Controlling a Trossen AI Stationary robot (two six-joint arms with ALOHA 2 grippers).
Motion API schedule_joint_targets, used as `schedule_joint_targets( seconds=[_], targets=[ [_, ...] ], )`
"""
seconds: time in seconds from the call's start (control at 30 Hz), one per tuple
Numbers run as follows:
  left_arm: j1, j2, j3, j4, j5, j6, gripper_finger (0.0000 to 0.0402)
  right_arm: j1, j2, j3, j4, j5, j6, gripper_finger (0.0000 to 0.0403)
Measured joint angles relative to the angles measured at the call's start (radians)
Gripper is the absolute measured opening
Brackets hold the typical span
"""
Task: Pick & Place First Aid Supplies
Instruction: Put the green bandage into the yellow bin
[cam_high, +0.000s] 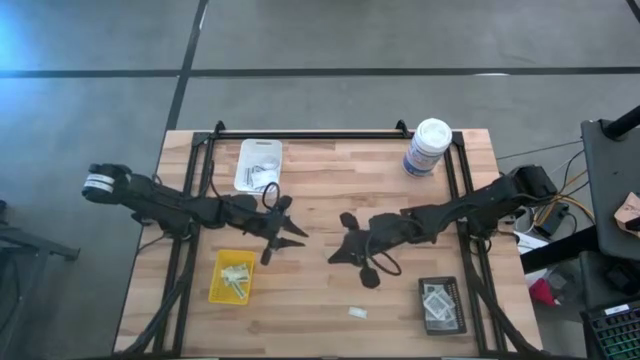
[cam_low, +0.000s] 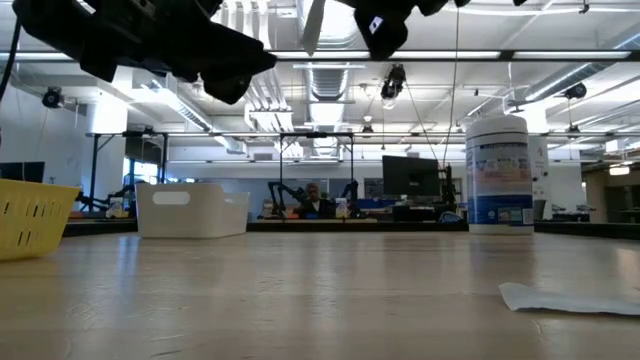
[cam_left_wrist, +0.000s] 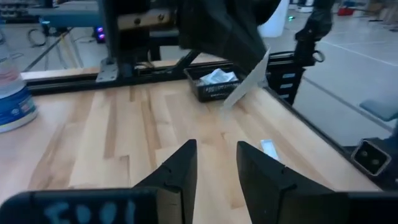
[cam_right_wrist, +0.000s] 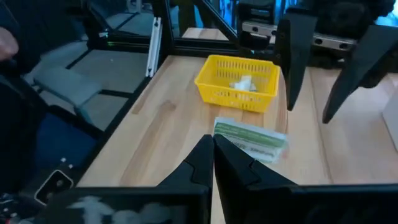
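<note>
From above: right gripper (cam_high: 340, 250) up over the middle of the table, close to the left gripper (cam_high: 283, 240), tip to tip but apart. Yellow tray (cam_high: 232, 276) near the left arm, black tray (cam_high: 441, 304) near the right arm, white tray (cam_high: 258, 165) at the back. One loose packet (cam_high: 357, 313) flat on the wood, near the black tray.

From table height: loose packet lying alone in front; both arms high above it.

From the left wrist: left fingers spread apart, nothing between them. Straight ahead, a flat held packet (cam_left_wrist: 249, 84) hanging from the right gripper.

From the right wrist: right fingers pinched tight on the held packet, gripped by one edge. Yellow tray beyond it.

Step, most likely: carrying. Next: hand the held packet to the left gripper, then fetch the loose packet
</note>
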Motion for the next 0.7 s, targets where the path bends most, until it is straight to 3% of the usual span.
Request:
schedule_joint_targets(
  seconds=[0.2,0.5,0.7],
  targets=[
    [-0.011,0.042,0.0,0.09,0.046,0.009,0.0108,-0.003,0.066,-0.001,0.062,-0.043,-0.003,0.0008],
    [-0.014,0.202,0.074,0.135,0.076,0.028,0.0108,-0.005,0.11,0.012,0.119,-0.045,0.005,0.0008],
    [-0.015,0.265,0.123,0.134,0.203,0.043,0.0108,-0.006,0.11,0.017,0.107,-0.045,0.054,0.0008]
  ],
)
